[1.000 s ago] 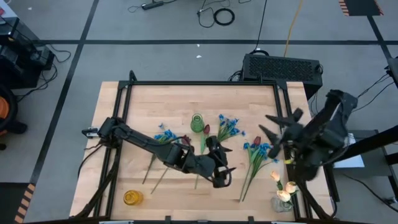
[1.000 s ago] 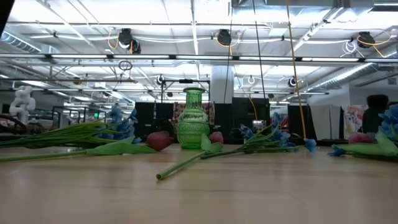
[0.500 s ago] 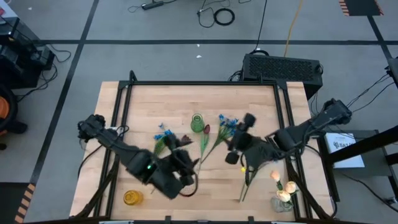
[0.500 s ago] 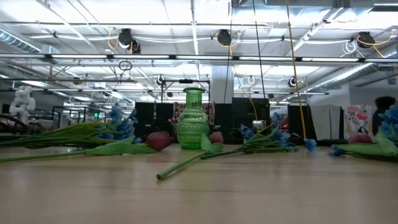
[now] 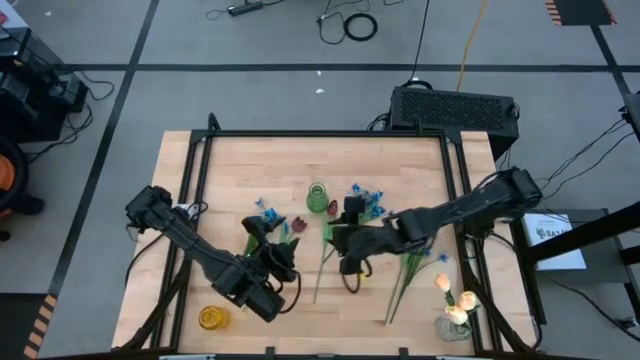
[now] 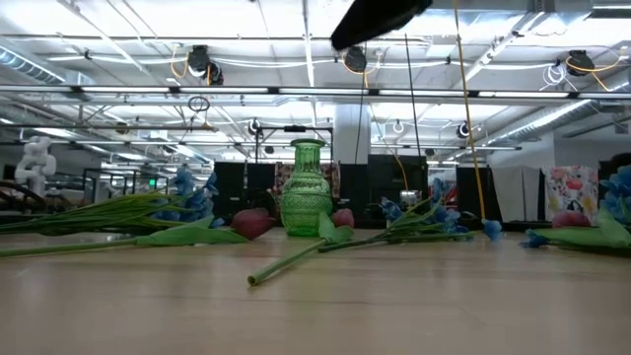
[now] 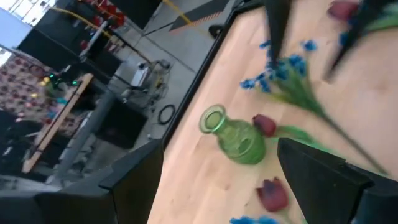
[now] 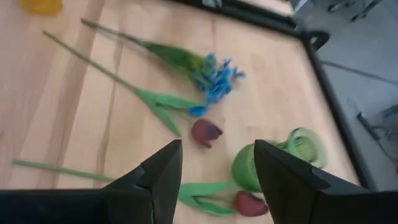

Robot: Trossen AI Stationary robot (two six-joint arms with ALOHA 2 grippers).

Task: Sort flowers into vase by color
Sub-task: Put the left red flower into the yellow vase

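The green vase (image 5: 317, 197) stands upright at the table's middle. The flowers lie flat around it: a blue one (image 5: 262, 211) and a dark red tulip (image 5: 297, 225) to its left, a second red tulip (image 5: 331, 208) beside it, and more blue ones (image 5: 368, 199) to its right. My left gripper (image 5: 264, 238) hovers open above the flowers left of the vase, and its wrist view shows the vase (image 7: 235, 137). My right gripper (image 5: 342, 236) hovers open just near-right of the vase (image 8: 283, 155). Neither holds anything.
A yellow vase (image 5: 213, 317) stands at the near left. A clear vase with cream tulips (image 5: 455, 316) stands at the near right corner. More blue and red flowers (image 5: 415, 245) lie right of centre, under my right arm. A black frame (image 5: 320, 135) rims the table.
My right gripper has swung from the table's right edge toward the green vase, sinking and turning, and its arm now shows at the top of the low view. My left gripper has gone from near centre toward the table's left edge and has turned. No flower has moved.
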